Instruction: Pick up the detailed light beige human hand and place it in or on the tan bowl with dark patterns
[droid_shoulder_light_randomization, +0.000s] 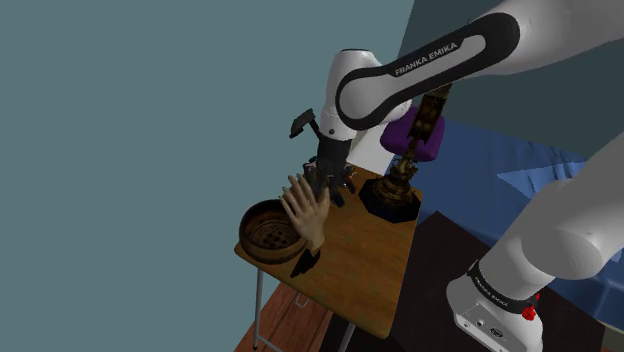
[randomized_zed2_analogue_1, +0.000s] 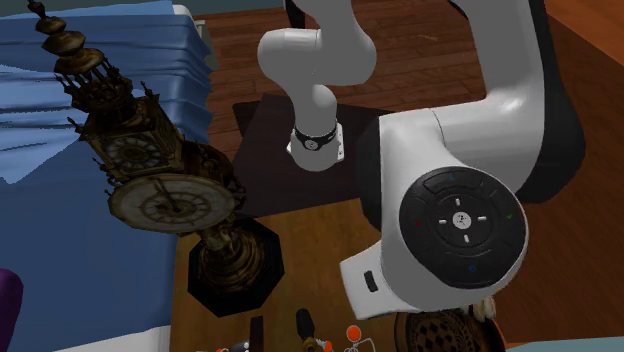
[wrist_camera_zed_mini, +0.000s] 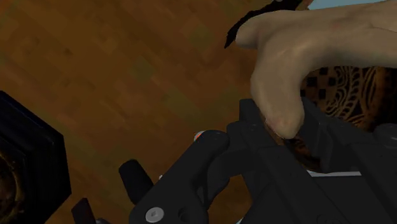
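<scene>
The light beige human hand (droid_shoulder_light_randomization: 304, 210) hangs upright above the wooden table (droid_shoulder_light_randomization: 370, 270), its dark shadow on the tabletop below it. My black gripper (droid_shoulder_light_randomization: 323, 184) is shut on its upper end. In the wrist view a pale digit of the hand (wrist_camera_zed_mini: 280, 95) sits clasped between the fingers of the gripper (wrist_camera_zed_mini: 280, 125). The tan bowl with dark patterns (droid_shoulder_light_randomization: 270, 232) stands at the table's corner, right beside the hand on the shoulder view's left. Its patterned inside (wrist_camera_zed_mini: 347, 89) lies just beyond the hand. The bowl's rim (randomized_zed2_analogue_1: 450, 335) peeks out under the arm.
An ornate brass clock (droid_shoulder_light_randomization: 402, 172) on a black octagonal base (droid_shoulder_light_randomization: 392, 205) stands behind the gripper; it looms large as a clock (randomized_zed2_analogue_1: 150, 185) in the second exterior view. A purple object (droid_shoulder_light_randomization: 415, 140) and a blue bed (droid_shoulder_light_randomization: 540, 180) lie beyond it. Small red-tipped parts near the bowl belong to the gripper.
</scene>
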